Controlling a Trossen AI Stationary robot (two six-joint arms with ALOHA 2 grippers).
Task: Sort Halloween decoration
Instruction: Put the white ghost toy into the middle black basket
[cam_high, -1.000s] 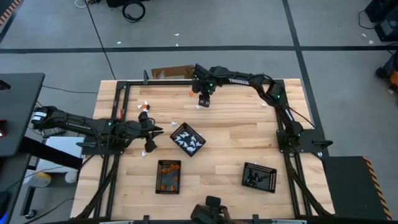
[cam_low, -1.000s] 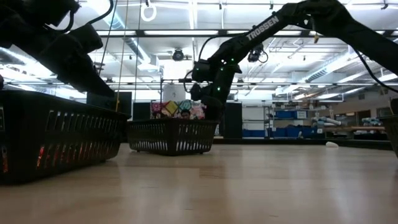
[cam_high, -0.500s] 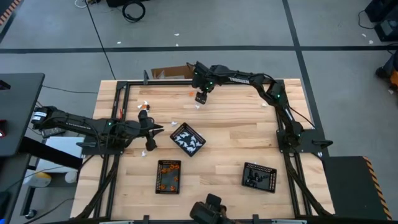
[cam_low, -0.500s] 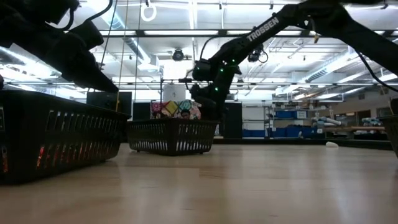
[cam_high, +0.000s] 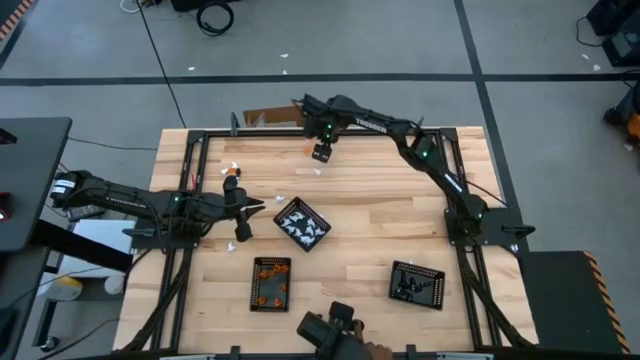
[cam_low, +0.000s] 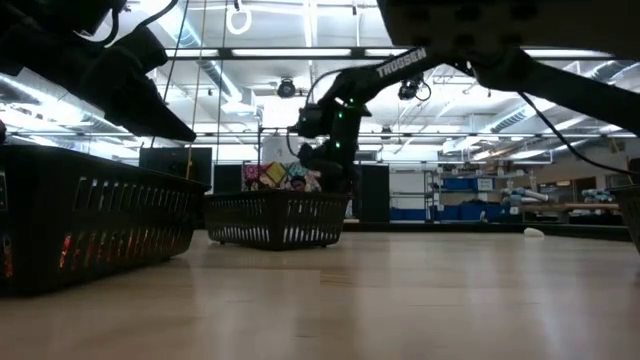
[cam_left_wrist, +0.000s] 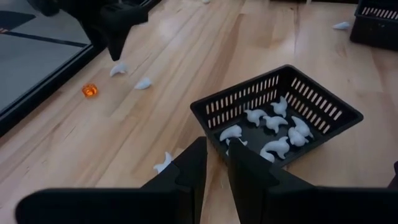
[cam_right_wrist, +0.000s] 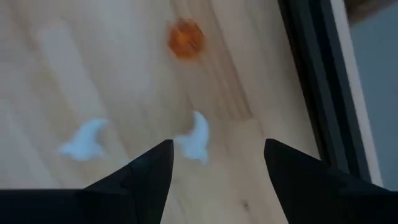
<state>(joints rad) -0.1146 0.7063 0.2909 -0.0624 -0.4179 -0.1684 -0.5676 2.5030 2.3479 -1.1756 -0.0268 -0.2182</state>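
Observation:
My right gripper (cam_high: 321, 153) hovers open near the table's far edge, pointing down. Its wrist view shows a white piece (cam_right_wrist: 196, 138) on the wood below the gap (cam_right_wrist: 217, 143), nearer one finger. A second white piece (cam_right_wrist: 84, 140) and an orange piece (cam_right_wrist: 185, 38) lie close by. My left gripper (cam_high: 255, 212) waits left of the tray of white pieces (cam_high: 302, 223); its fingers (cam_left_wrist: 217, 144) show only a narrow gap with nothing in it. The tray of orange pieces (cam_high: 271, 283) and the tray of black pieces (cam_high: 417, 284) stand toward the near edge.
Loose pieces lie on the wood: a white one (cam_left_wrist: 163, 163) beside my left fingers, another (cam_high: 280, 198) near the white tray, a few (cam_high: 232, 170) toward the left. The black table frame (cam_right_wrist: 317, 81) runs close behind my right gripper. A cardboard box (cam_high: 275, 116) sits past the far edge.
My right gripper has moved a short way toward the table's far edge and slightly left, staying above the loose white and orange pieces. Its arm has stretched farther over the far edge.

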